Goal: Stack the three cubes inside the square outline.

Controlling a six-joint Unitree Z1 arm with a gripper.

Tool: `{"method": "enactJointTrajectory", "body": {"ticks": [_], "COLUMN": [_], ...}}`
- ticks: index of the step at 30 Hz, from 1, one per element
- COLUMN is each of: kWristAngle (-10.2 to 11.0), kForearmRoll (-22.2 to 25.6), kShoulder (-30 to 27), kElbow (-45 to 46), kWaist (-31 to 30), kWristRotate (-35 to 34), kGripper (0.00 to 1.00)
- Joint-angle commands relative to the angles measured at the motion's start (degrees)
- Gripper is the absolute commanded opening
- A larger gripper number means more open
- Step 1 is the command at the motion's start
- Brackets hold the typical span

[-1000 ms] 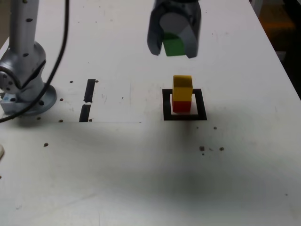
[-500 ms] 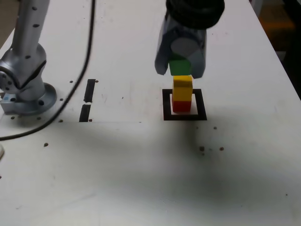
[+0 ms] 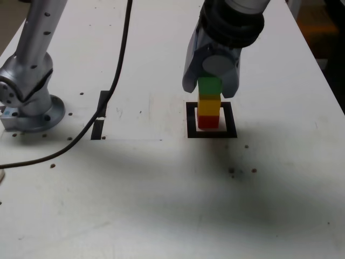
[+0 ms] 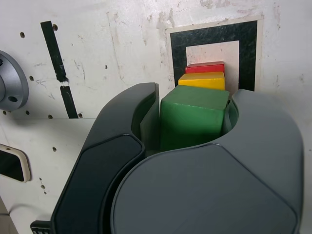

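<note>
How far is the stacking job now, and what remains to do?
Done: the red cube sits inside the square outline, with the yellow cube on top of it. In hand: the gripper holds the green cube, which is still just above the yellow one. Left: lower it onto the yellow one, open the jaws and pull away, leaving the stack standing.

White desk (image 3: 161,205), scuffed: square outline (image 3: 211,133) w/ red cube (image 3: 208,121) under end effector (image 3: 211,86); tape strips (image 3: 100,115), arm base (image 3: 27,108) well off.

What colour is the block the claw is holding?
Green: the green cube in the gripper, clearest in the wrist view.
</note>
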Motion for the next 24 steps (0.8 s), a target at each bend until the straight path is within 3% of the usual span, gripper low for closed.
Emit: {"method": "enactJointTrajectory", "body": {"ticks": [1,24], "kWristAngle": [0.0,-0.8], "kForearmRoll": [1.3,1.2], "kShoulder": [0.0,2.1], "kElbow": [0.0,-0.1], "kWaist": [0.2,0.5], "kWristRotate": [0.1,0.1], "kGripper": [0.07,0.12]}}
